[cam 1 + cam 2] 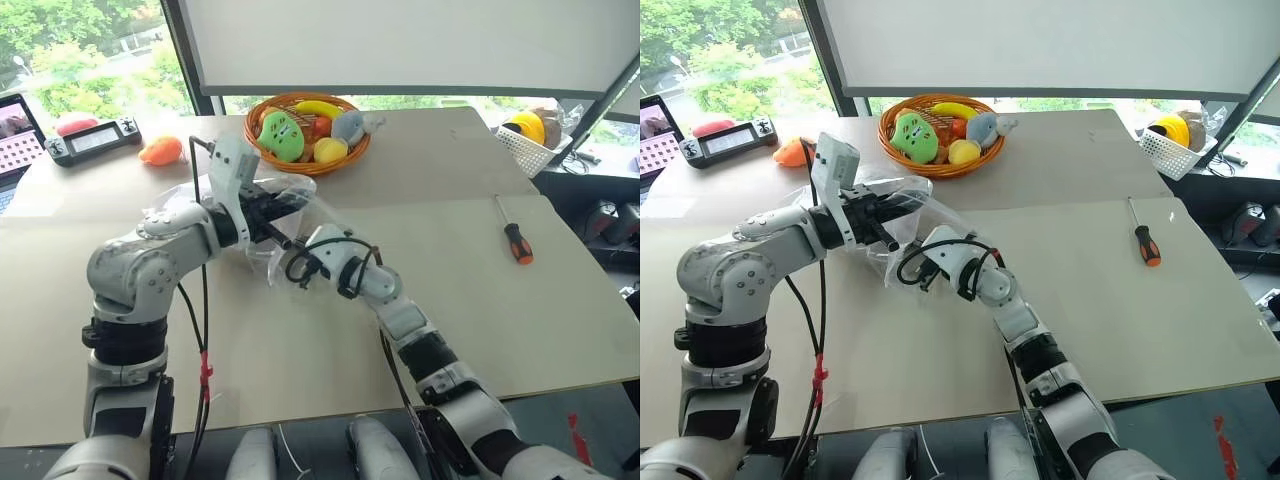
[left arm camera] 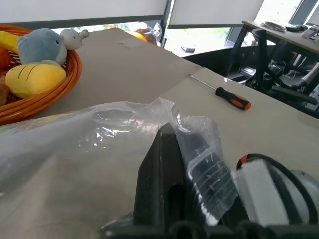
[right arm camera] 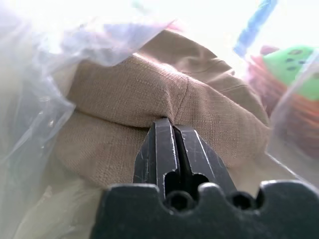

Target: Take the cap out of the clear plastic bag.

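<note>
Both grippers pinch shut: left gripper [image 2: 167, 144] on clear plastic bag [image 2: 99, 134], right gripper [image 3: 172, 130] on cap [image 3: 149, 104], near basket [image 1: 352, 156]

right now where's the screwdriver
In the head views the screwdriver lies alone on the table's right side, right of the fruit basket.

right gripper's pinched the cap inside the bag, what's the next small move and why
Probably draw the right gripper back toward the robot while the left gripper holds. The right fingers are shut on a fold of the cap, which lies inside the clear plastic bag, and the left gripper is shut on the bag's edge, so pulling should slide the cap out.
</note>
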Robot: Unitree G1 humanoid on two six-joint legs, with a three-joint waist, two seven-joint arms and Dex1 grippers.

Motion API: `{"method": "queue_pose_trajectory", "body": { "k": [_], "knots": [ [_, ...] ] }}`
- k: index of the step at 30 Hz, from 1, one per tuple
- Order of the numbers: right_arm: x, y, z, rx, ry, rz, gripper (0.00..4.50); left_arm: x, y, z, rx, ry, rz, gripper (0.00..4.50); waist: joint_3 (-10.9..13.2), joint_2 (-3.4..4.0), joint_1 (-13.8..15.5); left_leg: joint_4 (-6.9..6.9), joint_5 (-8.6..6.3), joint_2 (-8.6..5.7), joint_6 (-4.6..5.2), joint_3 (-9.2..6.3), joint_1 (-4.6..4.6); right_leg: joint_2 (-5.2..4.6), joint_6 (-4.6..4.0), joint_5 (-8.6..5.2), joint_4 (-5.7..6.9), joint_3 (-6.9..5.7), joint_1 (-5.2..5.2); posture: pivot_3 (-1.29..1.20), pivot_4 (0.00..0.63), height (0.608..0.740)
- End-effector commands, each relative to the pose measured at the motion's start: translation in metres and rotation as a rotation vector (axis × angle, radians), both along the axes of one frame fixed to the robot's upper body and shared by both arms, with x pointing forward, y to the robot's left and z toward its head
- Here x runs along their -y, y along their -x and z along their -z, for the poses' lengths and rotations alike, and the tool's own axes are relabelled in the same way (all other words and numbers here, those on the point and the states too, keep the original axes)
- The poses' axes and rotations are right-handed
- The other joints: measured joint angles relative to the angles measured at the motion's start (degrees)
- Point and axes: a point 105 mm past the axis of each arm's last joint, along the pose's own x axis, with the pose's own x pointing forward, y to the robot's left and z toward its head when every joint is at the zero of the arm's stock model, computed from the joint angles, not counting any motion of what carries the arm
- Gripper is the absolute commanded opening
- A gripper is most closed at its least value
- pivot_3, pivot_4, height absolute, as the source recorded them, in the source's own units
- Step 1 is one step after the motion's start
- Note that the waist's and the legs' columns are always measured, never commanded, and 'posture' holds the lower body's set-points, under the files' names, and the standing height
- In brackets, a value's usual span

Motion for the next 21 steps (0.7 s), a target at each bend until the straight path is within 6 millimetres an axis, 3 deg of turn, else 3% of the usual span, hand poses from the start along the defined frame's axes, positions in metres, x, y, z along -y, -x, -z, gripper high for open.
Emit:
{"method": "queue_pose_trajectory", "body": {
  "k": [1, 6, 9, 12, 21],
  "knots": [
    [0.014, 0.0, -0.03, 0.024, -0.074, 0.053, 0.09, 0.002, 0.006, -0.007, 0.065, -0.031, 0.024, 0.0, 0.0, 0.0, 0.1, 0.0, 0.0, 0.0, 0.0, 0.0, 0.0, 0.0, 0.0, 0.0, -0.01, 0.0, 0.0, 0.0, 0.15, 0.735],
    [0.018, 0.021, -0.047, -0.099, -0.208, -0.021, 0.09, 0.001, 0.004, 0.003, 0.076, -0.084, 0.024, 0.0, 0.0, 0.0, 0.7, 0.0, 0.0, 0.0, 0.0, 0.01, 0.0, 0.01, 0.0, 0.0, -0.02, 0.0, 0.0, 0.0, 0.15, 0.735],
    [0.024, 0.053, -0.04, -0.227, -0.175, -0.151, 0.09, -0.001, -0.001, 0.011, 0.095, -0.137, 0.006, 0.0, 0.0, 0.0, 1.4, 0.0, 0.0, 0.0, 0.0, 0.01, -0.03, 0.01, 0.01, -0.01, -0.04, -0.01, -0.01, 0.0, 0.15, 0.735],
    [0.037, 0.072, -0.036, -0.285, -0.129, -0.176, 0.09, 0.0, -0.002, 0.014, 0.101, -0.147, 0.014, 0.0, 0.0, -0.01, 1.9, 0.02, 0.0, -0.01, 0.0, 0.01, -0.05, 0.0, 0.02, -0.02, -0.07, -0.01, 0.0, 0.0, 0.15, 0.735],
    [0.057, 0.087, -0.046, -0.319, -0.12, -0.117, 0.09, 0.002, -0.006, 0.019, 0.113, -0.158, 0.023, 0.0, 0.0, -0.03, 1.8, 0.07, 0.01, -0.01, 0.01, 0.04, -0.04, 0.03, 0.19, -0.12, -0.09, 0.02, 0.01, 0.0, 0.15, 0.735]
  ]
}}
